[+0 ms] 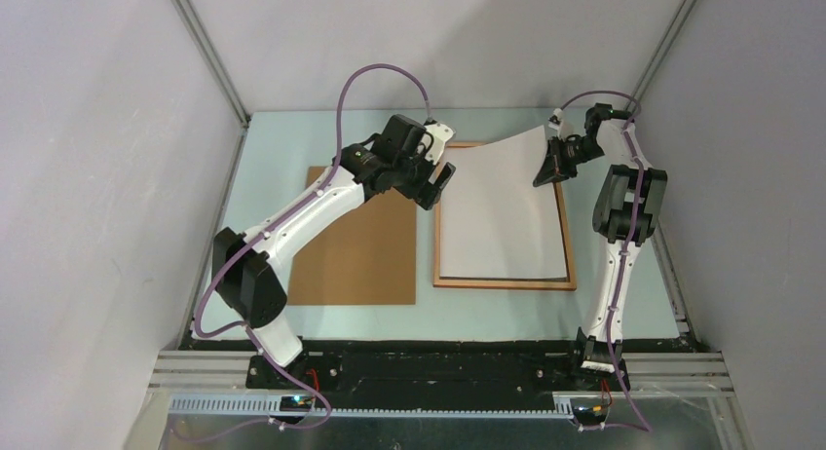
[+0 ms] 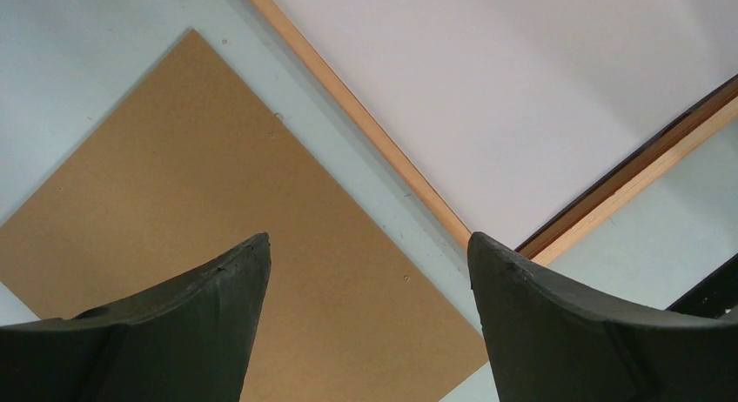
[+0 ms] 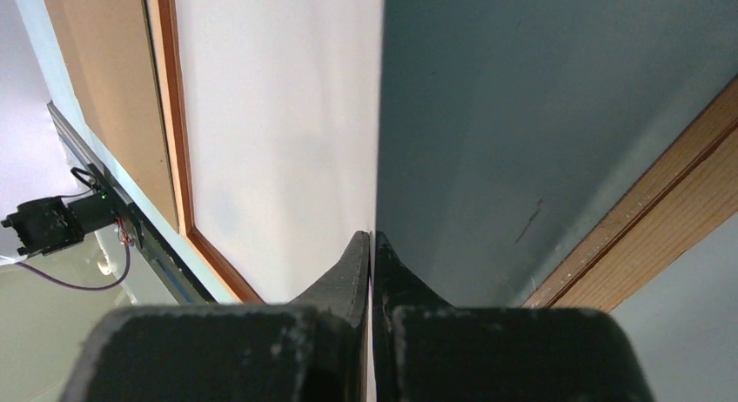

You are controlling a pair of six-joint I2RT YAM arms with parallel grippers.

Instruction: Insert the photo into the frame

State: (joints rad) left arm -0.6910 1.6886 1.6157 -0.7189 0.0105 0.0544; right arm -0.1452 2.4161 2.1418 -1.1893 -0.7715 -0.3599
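Pale green table (image 1: 487, 318) fills the space between grey walls, and two robot arms reach over it from the near edge. On the right side the frame (image 1: 504, 283), thin and made of orange-brown wood, lies flat on the table. The photo (image 1: 502, 221) sits inside it with its plain white back facing up. Its near edge lies flat in the frame, but its far part curves up into the air. The right pincer (image 1: 547, 168) is squeezed tight shut on the far right edge of the photo and holds that part up high. The left pincer (image 1: 440, 185) is wide open with nothing in it, and it hangs above the far left part of the frame. A flat brown board (image 1: 360, 245) lies on the left, just beside the frame. I think the job is nearly done, but it could go wrong. If the right pincer pulls sideways, the photo could slide and its edge could land on top of the wood, not inside. If it pushes down too fast, the paper could bend and get a crease. If the left pincer comes down in the wrong spot, it could knock the frame.
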